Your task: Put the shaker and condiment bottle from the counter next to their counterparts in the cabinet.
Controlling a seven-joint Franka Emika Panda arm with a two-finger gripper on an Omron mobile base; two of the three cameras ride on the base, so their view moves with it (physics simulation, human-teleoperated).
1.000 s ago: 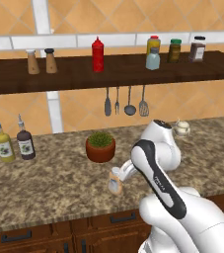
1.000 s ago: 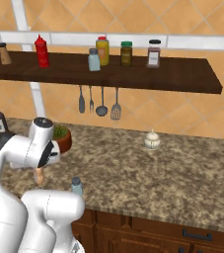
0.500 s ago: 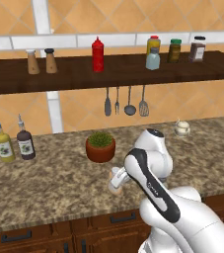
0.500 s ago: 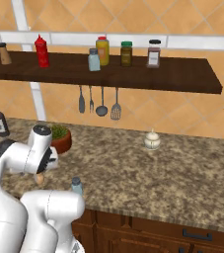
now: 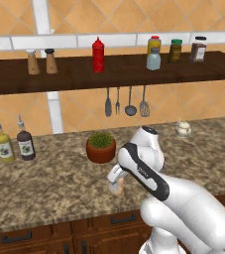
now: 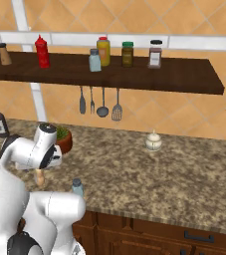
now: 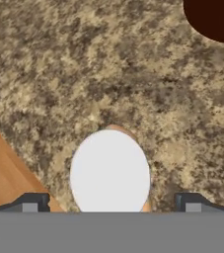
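The peach-orange condiment bottle [image 5: 117, 188] [image 6: 39, 178] stands upright on the granite counter [image 5: 49, 183] near its front edge. My gripper [image 5: 116, 179] [image 6: 40, 168] [image 7: 111, 205] hangs right over it, open. In the hand view the bottle's white cap [image 7: 110, 170] sits between the fingertips [image 7: 32, 202], which stand clear of it on both sides. The pale blue-grey shaker [image 6: 77, 187] stands by the counter's front edge, partly behind my body. On the dark shelf board [image 5: 84, 74] [image 6: 184, 74] are the red squeeze bottle [image 5: 98, 54] [image 6: 42, 51] and the other shaker [image 5: 153, 59] [image 6: 94, 60].
A potted plant [image 5: 100, 146] [image 6: 62, 139] stands just behind the bottle. Two oil bottles [image 5: 15, 145] are at the left and a small white pot [image 5: 183, 128] [image 6: 153, 141] at the right. Utensils [image 5: 126, 101] hang under the shelf, which also holds wooden mills [image 5: 39, 61] and jars [image 5: 176, 49].
My arm has folded lower and the hand has come down closer over the condiment bottle. The bottle and the shaker have not moved.
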